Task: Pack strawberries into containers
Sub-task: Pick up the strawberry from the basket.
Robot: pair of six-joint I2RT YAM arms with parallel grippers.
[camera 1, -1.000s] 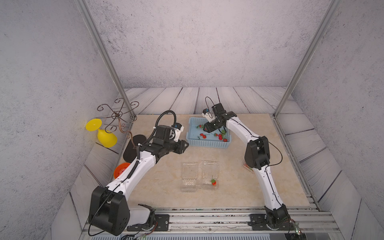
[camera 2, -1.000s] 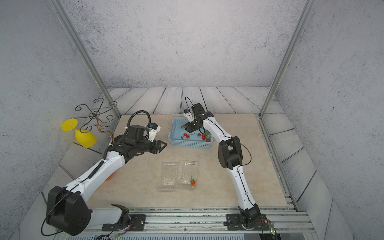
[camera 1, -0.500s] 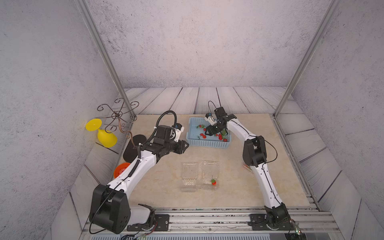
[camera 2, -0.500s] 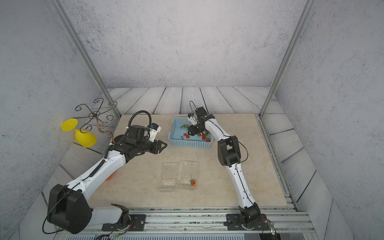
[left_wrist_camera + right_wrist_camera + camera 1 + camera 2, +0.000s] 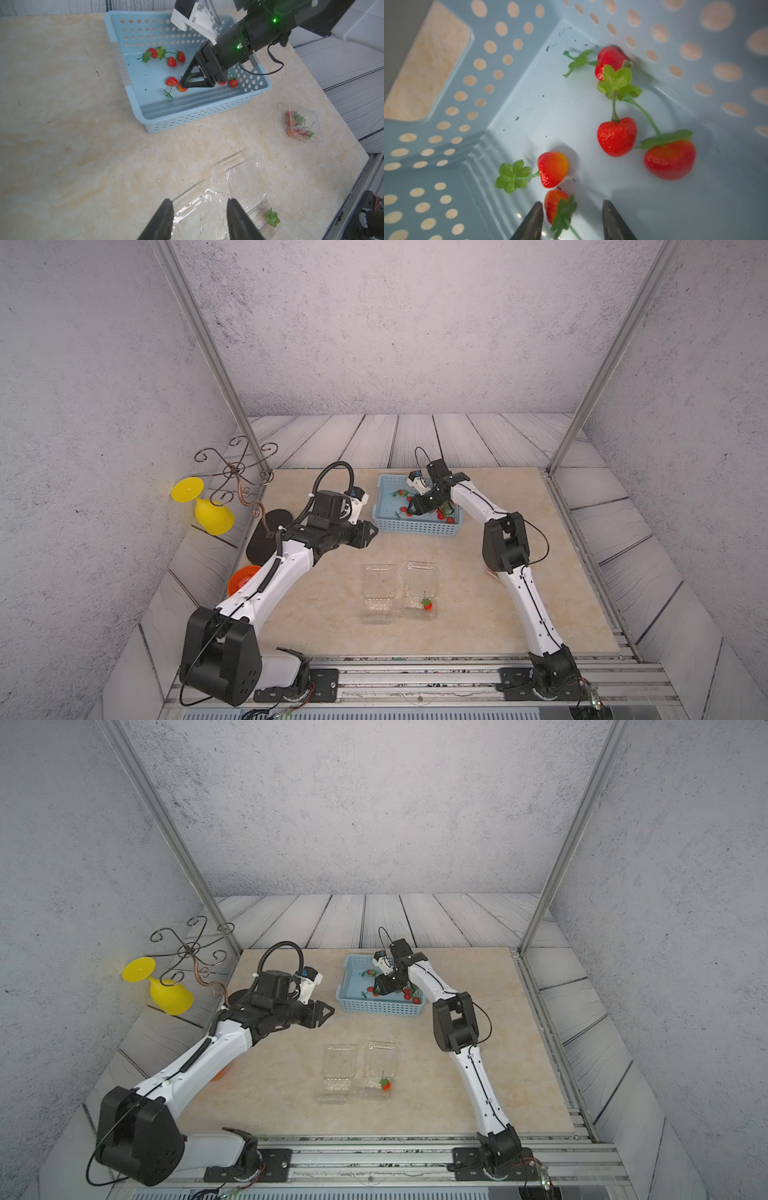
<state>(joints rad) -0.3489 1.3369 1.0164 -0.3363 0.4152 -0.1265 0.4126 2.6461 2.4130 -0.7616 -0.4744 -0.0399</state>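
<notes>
Red, green-capped strawberries; light blue basket dotted with holes; clear containers; beige marbled tabletop; yellow goblet; orange bowl.

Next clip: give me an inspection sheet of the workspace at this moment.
Surface: beige table, few dark specks.
Job's things: strawberries in blue basket; two open containers, one with a lone strawberry; third container holds several.
Clutter: yellow goblet hanging upside down from wire stand, orange bowl, black disc.
Claws: left claw open, empty; right claw open around a stemmed berry.
Cables: black loop at left wrist, elbow cable, untangled.
Surroundings: grey walls, metal posts.
</notes>
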